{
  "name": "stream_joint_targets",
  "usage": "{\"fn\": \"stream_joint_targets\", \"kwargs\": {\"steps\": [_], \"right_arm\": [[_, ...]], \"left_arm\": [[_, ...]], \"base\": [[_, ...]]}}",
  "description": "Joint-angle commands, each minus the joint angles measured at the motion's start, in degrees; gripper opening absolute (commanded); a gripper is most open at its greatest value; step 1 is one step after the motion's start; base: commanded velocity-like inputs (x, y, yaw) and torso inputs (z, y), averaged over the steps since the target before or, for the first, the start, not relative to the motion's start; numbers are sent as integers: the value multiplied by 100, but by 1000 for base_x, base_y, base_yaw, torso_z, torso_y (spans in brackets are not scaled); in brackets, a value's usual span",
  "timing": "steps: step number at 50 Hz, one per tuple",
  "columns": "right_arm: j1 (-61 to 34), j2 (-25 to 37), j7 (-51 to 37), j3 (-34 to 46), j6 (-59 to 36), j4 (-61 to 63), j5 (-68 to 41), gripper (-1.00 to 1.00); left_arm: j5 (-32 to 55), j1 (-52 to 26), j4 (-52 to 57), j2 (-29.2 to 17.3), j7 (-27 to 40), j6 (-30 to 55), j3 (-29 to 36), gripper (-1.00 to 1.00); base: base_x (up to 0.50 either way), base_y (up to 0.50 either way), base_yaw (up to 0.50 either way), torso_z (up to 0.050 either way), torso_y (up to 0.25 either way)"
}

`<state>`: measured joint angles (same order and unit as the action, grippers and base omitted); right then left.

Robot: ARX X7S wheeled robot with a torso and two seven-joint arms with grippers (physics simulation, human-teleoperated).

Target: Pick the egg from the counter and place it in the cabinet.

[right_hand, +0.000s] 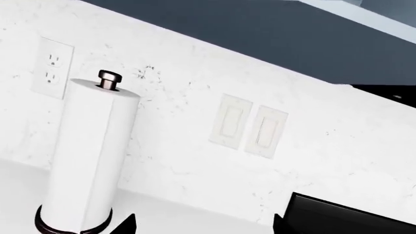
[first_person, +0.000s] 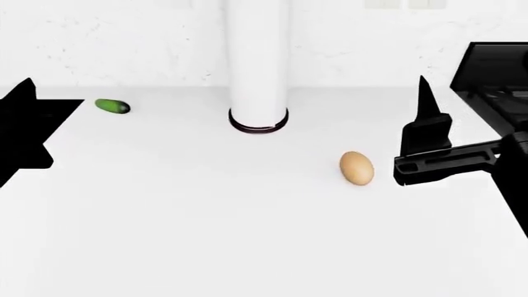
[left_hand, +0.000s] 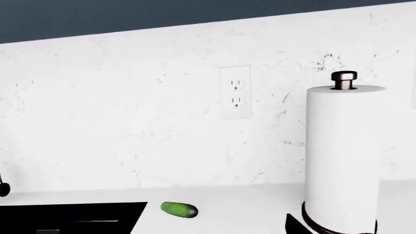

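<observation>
A: Left wrist view first; how far along does the job look?

B: Barely begun, I'd judge; this view shows only the white bench (left_hand: 247,204), a small green cucumber (left_hand: 179,209) lying on it, a paper towel roll (left_hand: 342,156) on its dark stand, and a wall socket (left_hand: 235,92) behind; no egg, and of the left claw itself just a dark fingertip shows at the bottom edge.

A: And the head view?

B: Here the egg (first_person: 357,167) lies bare on the bench, in front of the towel roll and to its right, well apart from the cucumber; the right claw (first_person: 429,145) stands just beside it on its right, not touching; I can only make out one dark pointed finger, so whether it is spread or closed I cannot tell; the left claw (first_person: 29,133) is a black shape at the bench's left edge, and its state is equally unreadable.

A: So nothing is gripped?

B: Nothing that I can see; the pick, the lift and the placing all seem left to do.

A: Right wrist view; any cabinet?

B: A dark blue panel (right_hand: 260,39) runs above the speckled wall, perhaps a cabinet's underside, though I cannot be sure; no open container shows, so I can say nothing of contents; two dark finger tips (right_hand: 126,225) peek in apart from each other, too little to judge; light switches (right_hand: 248,126) sit on the wall.
</observation>
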<state>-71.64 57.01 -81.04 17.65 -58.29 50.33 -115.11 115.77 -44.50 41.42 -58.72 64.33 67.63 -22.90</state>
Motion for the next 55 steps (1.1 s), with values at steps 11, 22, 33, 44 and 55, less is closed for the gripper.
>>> {"fn": "stream_joint_targets", "kwargs": {"steps": [11, 22, 33, 44, 55], "right_arm": [[289, -45, 115, 263, 14, -290, 41, 100], [1490, -617, 1232, 979, -226, -1791, 806, 100], [2026, -658, 1868, 1018, -105, -2159, 1616, 100], [2391, -783, 2314, 1131, 52, -2345, 2233, 100], [2595, -869, 2802, 1238, 218, -2640, 2783, 100]], "left_arm": [[-13, -5, 14, -43, 8, -87, 74, 100], [-168, 39, -23, 21, -97, -42, 79, 100], [-239, 108, -31, 38, -155, -32, 29, 100], [-306, 236, -17, 76, -235, -9, -95, 100], [-363, 308, -11, 100, -301, -1, -153, 100]], "base": [[110, 87, 0, 0, 0], [0, 0, 0, 0, 0], [0, 0, 0, 0, 0], [0, 0, 0, 0, 0], [0, 0, 0, 0, 1]]}}
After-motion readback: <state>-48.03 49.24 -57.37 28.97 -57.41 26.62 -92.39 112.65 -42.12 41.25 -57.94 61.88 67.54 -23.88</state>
